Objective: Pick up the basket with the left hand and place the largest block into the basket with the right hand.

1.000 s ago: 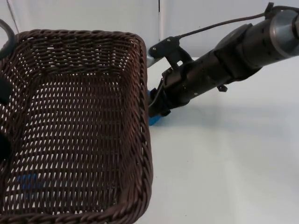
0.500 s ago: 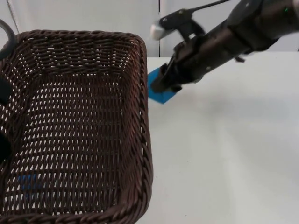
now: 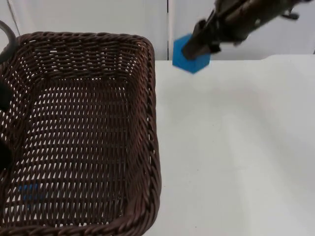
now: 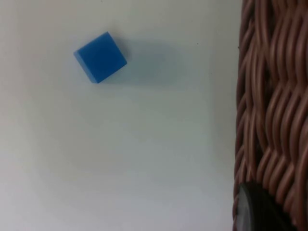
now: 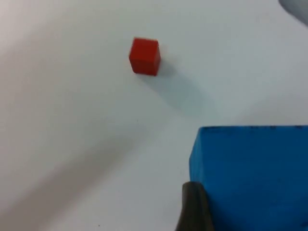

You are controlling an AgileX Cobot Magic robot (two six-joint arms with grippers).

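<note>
The dark brown wicker basket [image 3: 147, 98] hangs off the table, close under the top camera. My left gripper [image 3: 3, 123] is shut on its left rim; in the left wrist view one fingertip [image 4: 255, 209] presses against the woven rim [image 4: 272, 106]. To the right of the basket's far corner, my right gripper [image 3: 196, 48] is shut on the large blue block [image 3: 189, 61] and holds it in the air. The right wrist view has that block [image 5: 250, 173] beside a black fingertip [image 5: 192, 207].
A small blue block [image 4: 100, 57] lies on the white table under the basket and shows faintly through the weave [image 3: 29, 191]. A small red block [image 5: 144, 56] rests on the table below the right gripper. The grey partition wall [image 3: 98, 14] stands behind.
The right gripper has lifted the large blue block from beside the basket's right wall, up and toward the back right. The basket has held still.
</note>
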